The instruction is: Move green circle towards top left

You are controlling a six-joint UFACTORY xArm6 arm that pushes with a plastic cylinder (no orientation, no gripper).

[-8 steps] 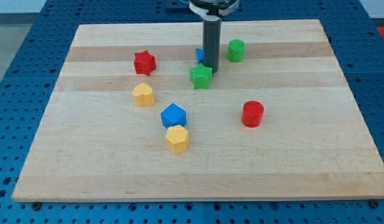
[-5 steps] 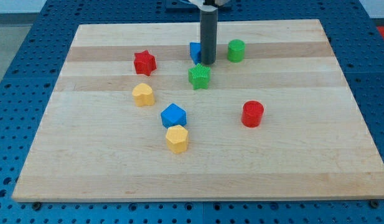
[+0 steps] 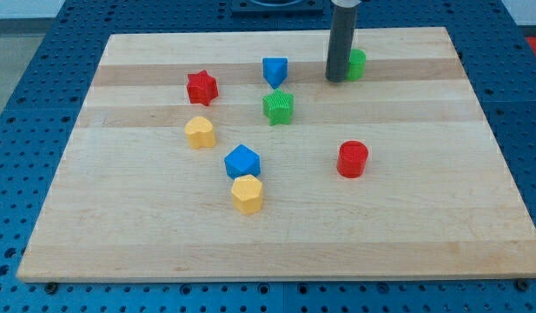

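The green circle (image 3: 357, 63) sits near the view's top, right of centre, partly hidden behind my rod. My tip (image 3: 336, 78) rests on the board at the circle's left side, touching or nearly touching it. A blue block (image 3: 274, 70) lies to the left of my tip, and a green star (image 3: 278, 107) sits below that.
A red star (image 3: 201, 88) is at the upper left. A yellow block (image 3: 199, 132), a blue block (image 3: 242, 162) and a yellow hexagon (image 3: 247, 193) sit left of centre. A red cylinder (image 3: 353, 159) stands at the right. The wooden board (image 3: 441, 217) lies on a blue pegboard table.
My tip has moved from beside the blue block and green star to the right and up. The green circle has been pushed a little to the right and up. The blue block now shows fully.
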